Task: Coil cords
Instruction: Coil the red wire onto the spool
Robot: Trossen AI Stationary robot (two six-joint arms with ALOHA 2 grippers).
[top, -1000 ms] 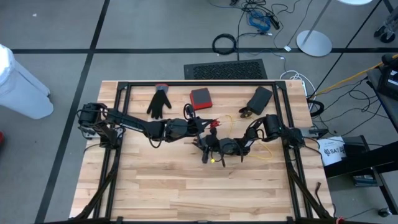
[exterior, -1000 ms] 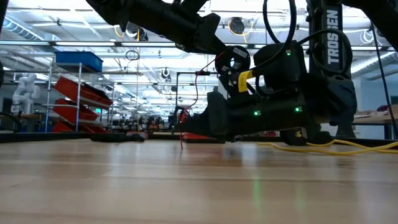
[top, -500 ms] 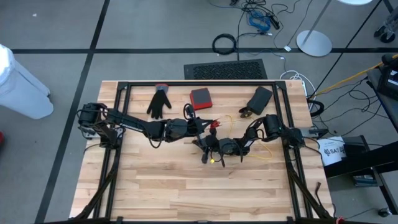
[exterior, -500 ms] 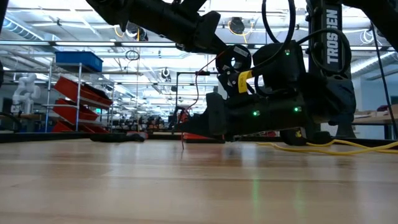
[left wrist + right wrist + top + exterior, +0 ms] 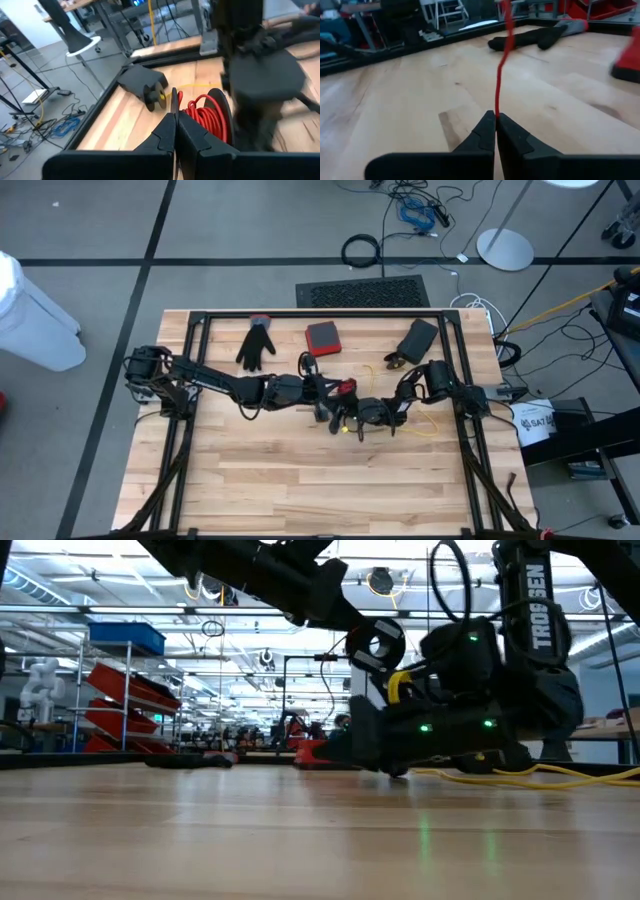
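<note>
A: Left gripper [image 5: 322,390]?
B: Mid-table, fingers pressed together [image 5: 176,131]. A red cord coil [image 5: 206,116] sits just past its tips, but I can't tell whether the fingers actually pinch it.

A: Right gripper [image 5: 340,418]?
B: Just beside the left one, low over the table [image 5: 280,480]. Fingers closed [image 5: 496,131], pinching a thin red cord strand [image 5: 501,65] that runs up out of the tips. Same red cord as the coil as far as I can tell; it shows as a red patch [image 5: 346,388] between the 2 grippers from above.

A: Yellow cord?
B: Yellow cord [image 5: 425,426] lies loose on the wood by the right arm, and in the low view it trails flat along the table [image 5: 560,774] behind that arm. Not coiled.

A: Short black cord?
B: Can't pick it out for sure, skipping.

A: Other stuff?
B: Black glove [image 5: 256,343] at the far edge, red box [image 5: 323,337] near it, black case [image 5: 416,338] further along toward the right arm. All 3 well apart from the grippers. The glove also shows in the right wrist view [image 5: 535,36], lying flat.
</note>
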